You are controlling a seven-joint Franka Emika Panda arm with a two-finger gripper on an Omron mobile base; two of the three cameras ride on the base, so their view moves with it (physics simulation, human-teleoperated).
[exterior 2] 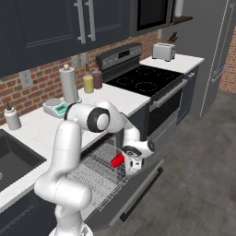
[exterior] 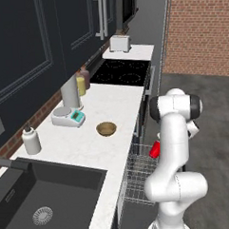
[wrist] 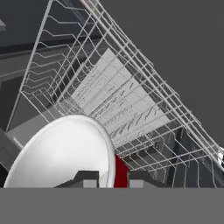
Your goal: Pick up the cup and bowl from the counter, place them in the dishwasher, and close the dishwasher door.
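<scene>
The red cup [exterior 2: 117,160] hangs tilted just above the grey wire rack [exterior 2: 99,174] pulled out of the dishwasher, with my gripper [exterior 2: 125,161] shut on it. From the left base view the cup [exterior: 155,149] peeks out beside my forearm over the rack [exterior: 137,174]. In the hand view the cup's pale round face [wrist: 61,153] looms at lower left, a red sliver wedged between my fingertips [wrist: 87,177]. The tan wooden bowl [exterior: 106,129] sits on the white counter [exterior: 111,100] near its front edge. The dishwasher door [exterior 2: 140,191] lies open and flat beneath the rack.
A scale [exterior: 68,117], white bottle [exterior: 30,141] and paper towel roll [exterior: 70,90] stand along the counter's back. The black sink [exterior: 49,196] is to the left, the stove [exterior: 121,72] and toaster [exterior: 120,42] further along. Grey floor lies beyond the open door.
</scene>
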